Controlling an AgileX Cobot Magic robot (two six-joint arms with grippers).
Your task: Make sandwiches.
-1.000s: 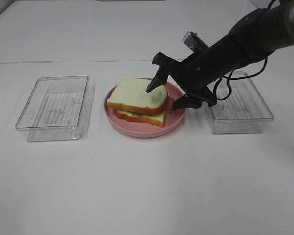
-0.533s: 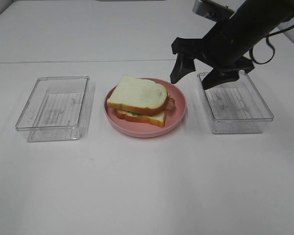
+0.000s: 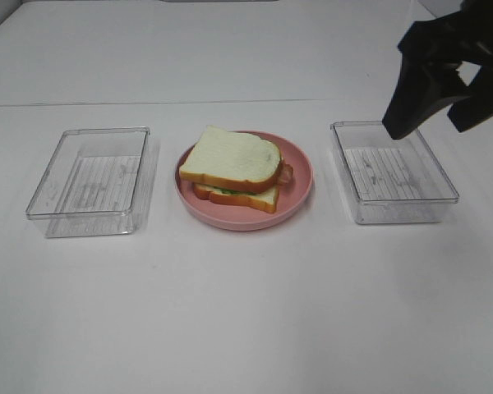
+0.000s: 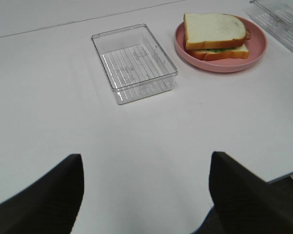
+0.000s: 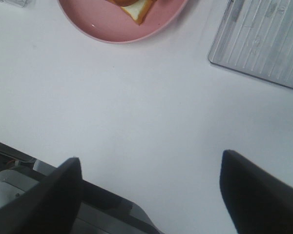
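Observation:
A finished sandwich (image 3: 234, 168) of two white bread slices, with green lettuce and a bacon end showing at the side, lies on the pink plate (image 3: 300, 195) mid-table. My right gripper (image 3: 427, 125) hangs open and empty high above the right tray, well clear of the sandwich. In the right wrist view its open gripper (image 5: 150, 157) looks down on bare table, with a corner of the sandwich (image 5: 136, 6) and the plate (image 5: 112, 29) at the frame's edge. The left gripper (image 4: 145, 158) is open and empty, far back from the sandwich (image 4: 215, 34) and plate (image 4: 224, 67). It is out of the exterior view.
A clear plastic tray (image 3: 90, 180) stands left of the plate and another clear tray (image 3: 394, 174) right of it; both hold nothing. They also appear as the left tray (image 4: 134, 63) and the right tray (image 5: 263, 39) in the wrist views. White table all around.
The right gripper has lifted off the top bread slice and swung up and to the right, over the right tray. The sandwich stays on the plate.

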